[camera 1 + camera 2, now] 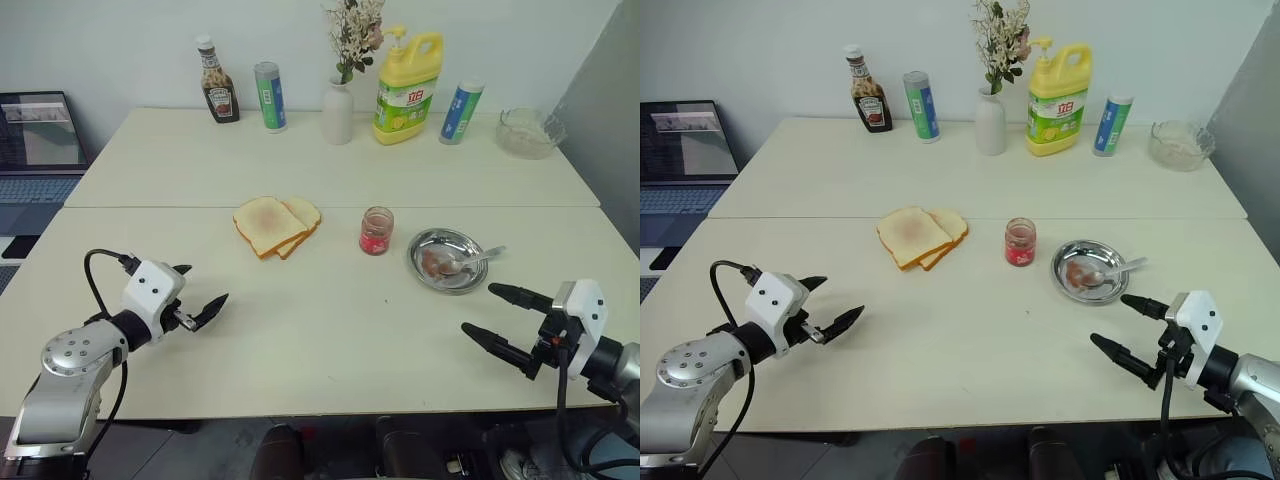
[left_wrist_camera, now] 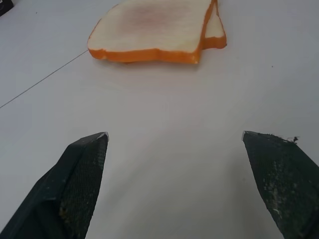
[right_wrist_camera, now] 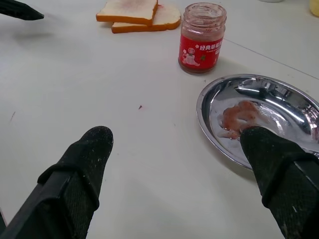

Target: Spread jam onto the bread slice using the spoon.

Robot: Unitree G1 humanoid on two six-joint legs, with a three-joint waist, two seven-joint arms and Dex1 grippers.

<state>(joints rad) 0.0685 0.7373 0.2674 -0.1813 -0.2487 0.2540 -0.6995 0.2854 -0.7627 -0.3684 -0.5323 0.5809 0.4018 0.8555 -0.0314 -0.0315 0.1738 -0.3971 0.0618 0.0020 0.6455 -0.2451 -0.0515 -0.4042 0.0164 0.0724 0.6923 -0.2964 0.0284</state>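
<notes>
Pale cream table (image 1: 300,340) carries your work items, with a white wall behind. Locate the small clear glass jar of red-pink jam (image 1: 377,231): it stands open-topped. Left of the jar lies the pale, tan-crusted bread slice (image 1: 268,224) with a pinkish-brown smear, overlapping a second slice (image 1: 304,214). Right of the jar, the shiny silver spoon (image 1: 478,259) rests in a round steel dish (image 1: 446,260); its bowl is hard to make out. Left gripper (image 1: 203,296) and right gripper (image 1: 492,313) both stand spread apart, holding nothing.

Bright, even light falls from overhead; soft shadows hug the pale cream table (image 1: 300,330), and the round steel dish (image 3: 259,114) glints.
</notes>
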